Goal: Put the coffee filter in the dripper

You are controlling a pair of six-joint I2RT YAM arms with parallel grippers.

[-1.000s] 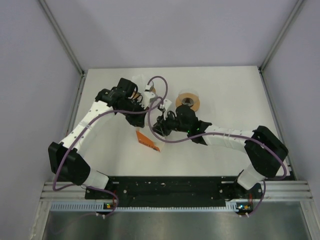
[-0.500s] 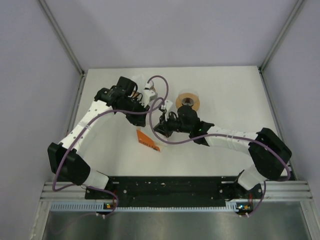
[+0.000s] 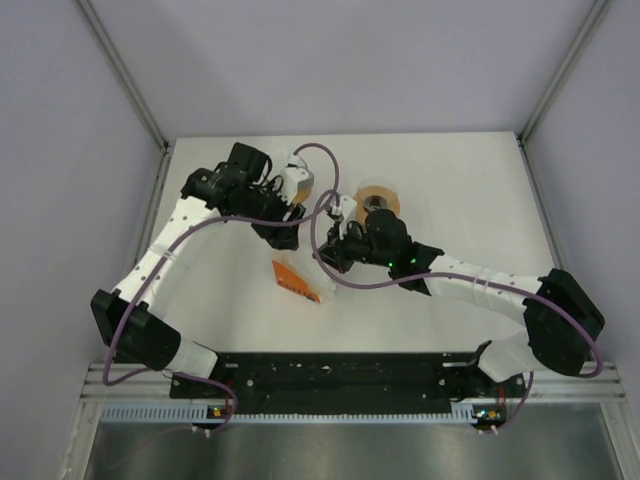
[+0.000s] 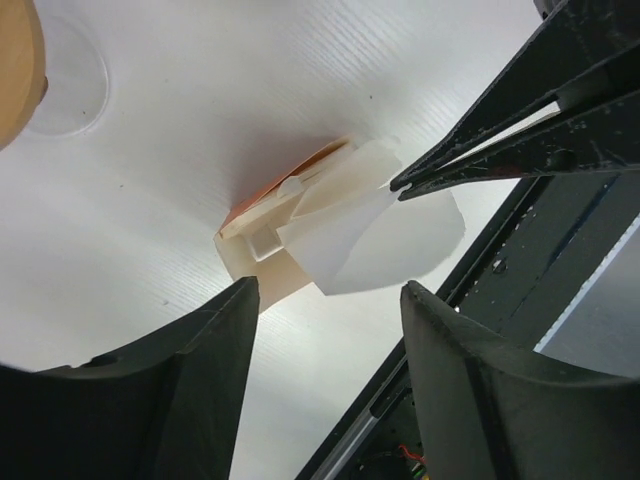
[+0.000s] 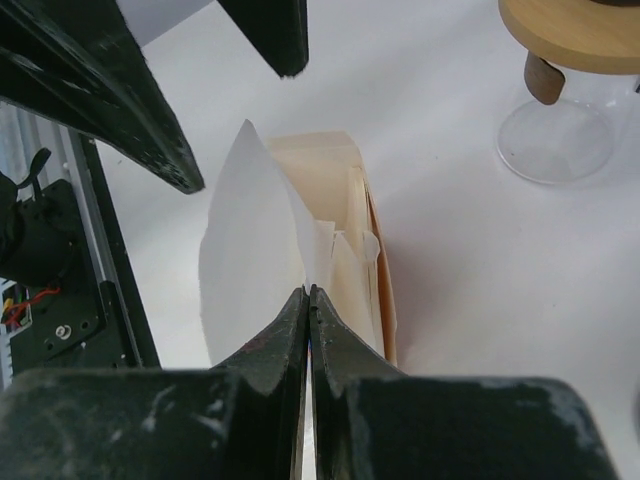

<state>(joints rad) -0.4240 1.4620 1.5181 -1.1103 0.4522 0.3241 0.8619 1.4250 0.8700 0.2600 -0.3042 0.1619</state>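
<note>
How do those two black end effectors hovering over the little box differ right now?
The left end effector stands open and holds nothing; the right end effector is pinched shut on the edge of a white paper coffee filter. Both are black, two-fingered, and point toward the same cream cardboard filter box.

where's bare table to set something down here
The widest bare patch is the right half of the table, between the dripper, the right edge and the right arm. A narrower strip lies between the filter box and the front rail. Crowded: the middle, where the left gripper and right gripper meet over the box.
</note>
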